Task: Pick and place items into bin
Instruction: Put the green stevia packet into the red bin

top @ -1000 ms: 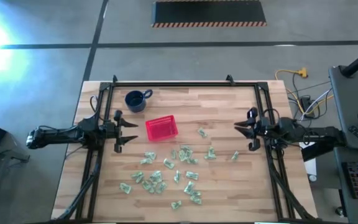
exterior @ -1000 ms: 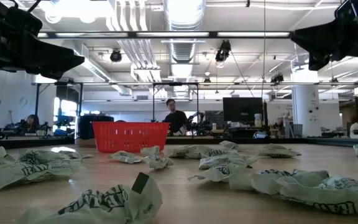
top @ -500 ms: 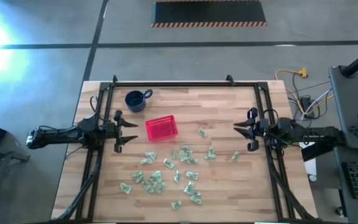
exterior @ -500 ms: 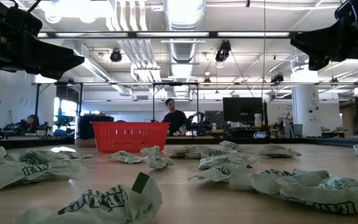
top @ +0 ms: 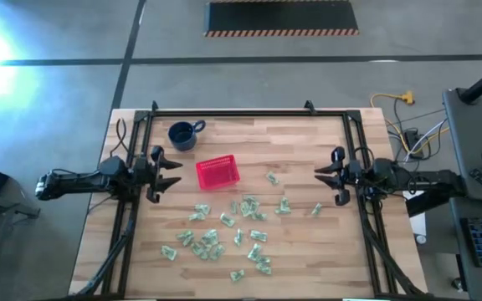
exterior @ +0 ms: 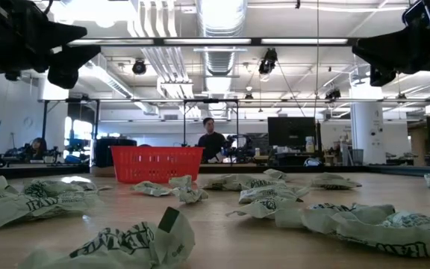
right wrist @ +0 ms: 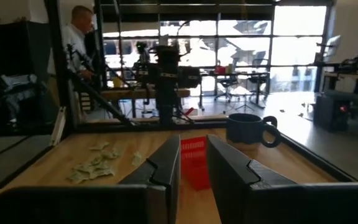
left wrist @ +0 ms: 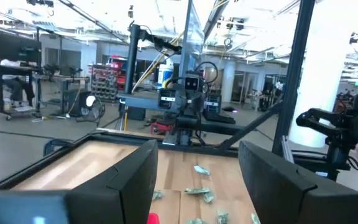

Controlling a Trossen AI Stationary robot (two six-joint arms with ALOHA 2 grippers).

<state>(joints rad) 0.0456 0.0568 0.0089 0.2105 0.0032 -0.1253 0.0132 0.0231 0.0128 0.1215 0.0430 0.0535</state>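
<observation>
Many tiny green-and-white wrapped pieces (top: 224, 227) lie scattered on the wooden table, in front of and to the right of the red latticed basket (top: 217, 172). The basket stands on its base. They also show in the low view (exterior: 267, 190). My left gripper (top: 167, 174) hovers open at the table's left side, left of the basket, its fingers wide apart in the left wrist view (left wrist: 197, 155). My right gripper (top: 325, 177) hovers at the right side, pointing toward the basket (right wrist: 194, 162). It is open by a narrow gap (right wrist: 193, 146) and empty.
A dark blue mug (top: 184, 135) stands behind and left of the basket, near the far left corner. A black metal frame (top: 249, 114) runs along the table's far and side edges. A person (exterior: 211, 142) stands in the room beyond the table.
My left gripper has tipped and stands higher. It stays open. The pieces and the basket have not moved.
</observation>
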